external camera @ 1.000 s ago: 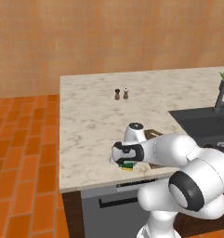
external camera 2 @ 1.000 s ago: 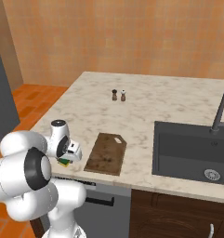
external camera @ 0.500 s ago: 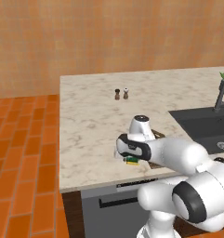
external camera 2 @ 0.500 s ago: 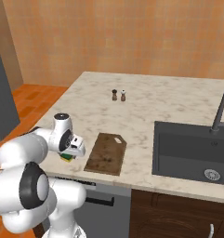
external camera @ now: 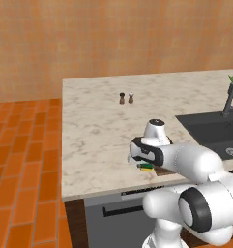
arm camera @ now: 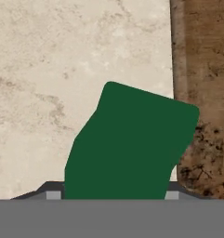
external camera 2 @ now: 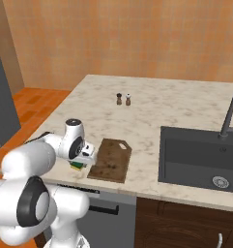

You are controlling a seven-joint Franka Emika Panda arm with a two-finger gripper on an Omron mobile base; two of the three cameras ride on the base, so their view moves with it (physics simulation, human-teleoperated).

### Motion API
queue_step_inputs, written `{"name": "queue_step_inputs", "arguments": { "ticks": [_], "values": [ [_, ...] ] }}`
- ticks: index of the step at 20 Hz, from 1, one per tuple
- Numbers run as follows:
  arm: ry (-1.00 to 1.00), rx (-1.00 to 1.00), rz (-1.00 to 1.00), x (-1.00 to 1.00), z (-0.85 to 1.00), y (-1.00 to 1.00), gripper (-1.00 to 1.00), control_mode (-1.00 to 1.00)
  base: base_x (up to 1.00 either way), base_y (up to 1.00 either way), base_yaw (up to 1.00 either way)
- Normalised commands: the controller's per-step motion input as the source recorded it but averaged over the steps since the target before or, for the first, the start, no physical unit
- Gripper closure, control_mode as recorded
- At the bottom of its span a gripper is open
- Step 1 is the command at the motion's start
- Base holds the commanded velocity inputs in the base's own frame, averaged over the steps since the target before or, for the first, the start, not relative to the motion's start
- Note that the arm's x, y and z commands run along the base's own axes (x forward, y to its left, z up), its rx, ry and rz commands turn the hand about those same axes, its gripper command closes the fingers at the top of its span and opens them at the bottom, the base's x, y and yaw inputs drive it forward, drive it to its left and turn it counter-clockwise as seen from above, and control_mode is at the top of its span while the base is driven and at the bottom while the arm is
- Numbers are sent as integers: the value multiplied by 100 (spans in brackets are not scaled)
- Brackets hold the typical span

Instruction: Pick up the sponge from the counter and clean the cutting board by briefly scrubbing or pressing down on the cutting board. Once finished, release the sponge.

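Note:
The sponge (arm camera: 132, 144), green on top with a yellow underside (external camera: 145, 167), sits between the fingers of my gripper (external camera: 143, 162). The gripper is shut on the sponge, just above the counter (external camera: 98, 131) near its front edge. From the right base view the gripper (external camera 2: 84, 157) holds the sponge (external camera 2: 78, 165) right beside the left edge of the dark brown cutting board (external camera 2: 110, 160). Through the hand camera, the sponge's right corner overlaps the edge of the cutting board (arm camera: 201, 69), with the marble counter (arm camera: 62, 69) to its left. My arm hides most of the board in the left base view.
Two small shakers (external camera 2: 119, 99) (external camera 2: 128, 99) stand mid-counter behind the board. A dark sink (external camera 2: 200, 155) with a faucet (external camera 2: 229, 114) lies to the right. The counter's front edge is close under the gripper, with orange brick floor (external camera: 26, 145) to the left.
My gripper has moved a little to the right along the counter's front, toward the cutting board, and the sponge has moved with it.

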Motion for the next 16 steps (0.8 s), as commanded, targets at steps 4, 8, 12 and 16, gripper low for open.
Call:
{"name": "queue_step_inputs", "arguments": {
  "ticks": [4, 8, 12, 16],
  "values": [
    [0, 0, 0, -2, -1, -56, 100, -100, 0, 0, 0],
    [0, 0, 0, 0, -8, -53, 100, -100, 0, 0, 0],
    [2, -2, 0, 0, -44, -38, 100, -100, 0, 0, 0],
    [-10, -1, 3, 8, -17, 0, 100, -100, 0, 0, 0]
  ]
}}
